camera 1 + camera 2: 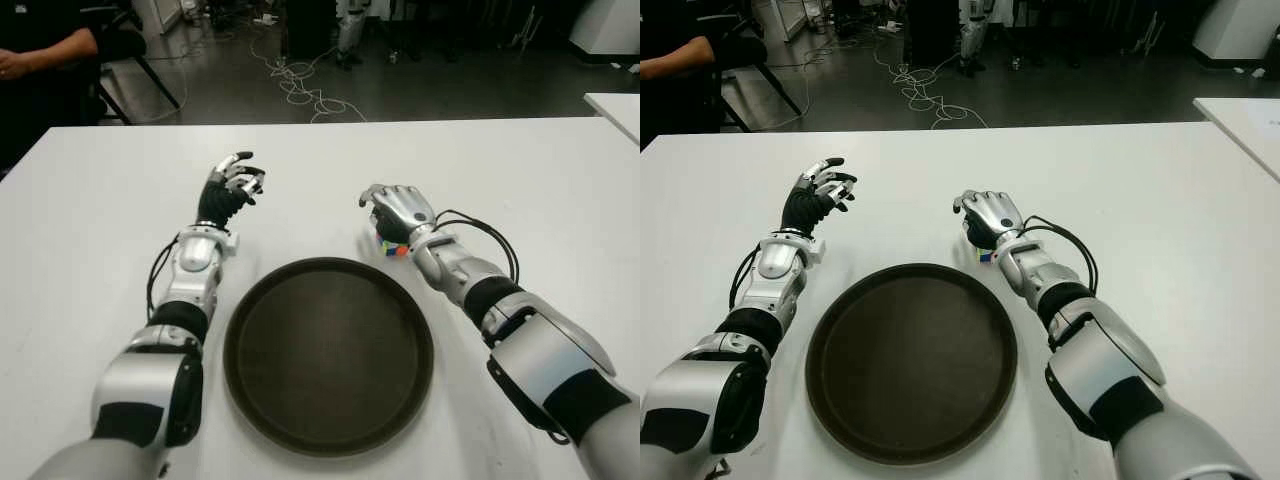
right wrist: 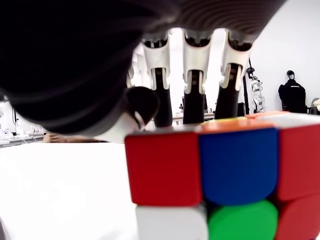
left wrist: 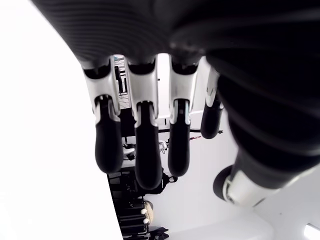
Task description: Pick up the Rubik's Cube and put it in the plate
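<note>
A: How many Rubik's Cubes (image 2: 220, 180) are on the white table (image 1: 90, 200)?

B: One, under the right hand (image 1: 398, 212) and just beyond the far right rim of the plate.

A: And how many plates?

B: One round dark plate (image 1: 328, 355), close to the table's near edge at the middle.

A: Hands?

B: Two robot hands: the right one and the left hand (image 1: 228, 188), which shows left of the plate. One person's arm (image 1: 45, 52) also shows past the table's far left corner.

A: Tables?

B: Two. A second white table (image 1: 615, 108) shows at the right, beyond the first table's far right corner.
</note>
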### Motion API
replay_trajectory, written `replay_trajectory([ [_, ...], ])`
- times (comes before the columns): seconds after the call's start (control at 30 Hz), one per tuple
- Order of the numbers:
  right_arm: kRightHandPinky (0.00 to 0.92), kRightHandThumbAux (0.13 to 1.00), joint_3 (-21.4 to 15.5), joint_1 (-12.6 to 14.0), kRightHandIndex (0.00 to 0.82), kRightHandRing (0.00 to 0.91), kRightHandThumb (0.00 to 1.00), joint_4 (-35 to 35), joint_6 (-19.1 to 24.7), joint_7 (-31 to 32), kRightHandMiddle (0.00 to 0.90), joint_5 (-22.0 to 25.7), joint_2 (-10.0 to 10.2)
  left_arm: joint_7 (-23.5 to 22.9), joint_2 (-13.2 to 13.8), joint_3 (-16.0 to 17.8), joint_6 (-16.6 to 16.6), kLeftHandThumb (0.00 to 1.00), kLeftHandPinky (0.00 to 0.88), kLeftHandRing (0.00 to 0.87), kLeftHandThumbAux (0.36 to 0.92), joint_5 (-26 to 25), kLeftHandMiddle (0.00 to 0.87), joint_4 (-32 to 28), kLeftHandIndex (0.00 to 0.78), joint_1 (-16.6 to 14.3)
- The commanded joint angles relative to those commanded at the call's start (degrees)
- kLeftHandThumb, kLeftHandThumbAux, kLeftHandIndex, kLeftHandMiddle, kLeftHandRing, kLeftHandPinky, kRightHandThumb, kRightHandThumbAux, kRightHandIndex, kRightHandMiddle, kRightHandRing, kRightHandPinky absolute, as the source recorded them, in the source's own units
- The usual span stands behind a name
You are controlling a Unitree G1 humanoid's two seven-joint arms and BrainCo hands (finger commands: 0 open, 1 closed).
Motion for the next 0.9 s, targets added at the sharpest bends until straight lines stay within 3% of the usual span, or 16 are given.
replay_trajectory([
  [0.63,0.53,0.695,-0.1,0.1,0.385,0.461,0.831,0.0,-0.7,-1.6,0.47,-0.2,-0.3,-0.7,-0.1,0.0,0.0,0.296,0.56,0.501,0.702,-0.5,0.401,0.2,0.225,-0.1],
  [0.83,0.48,0.696,-0.1,0.0,0.378,0.42,0.829,0.0,-1.0,-1.9,0.47,-0.2,-0.3,-1.1,0.0,0.0,-0.2,0.288,0.563,0.501,0.709,-0.5,0.403,0.2,0.224,0.0],
  [0.9,0.424,0.697,-0.1,-0.2,0.382,0.364,0.826,0.0,-1.1,-1.9,0.459,-0.2,-0.4,-1.4,0.0,0.1,-0.2,0.284,0.564,0.5,0.701,-0.6,0.402,0.2,0.221,-0.1],
])
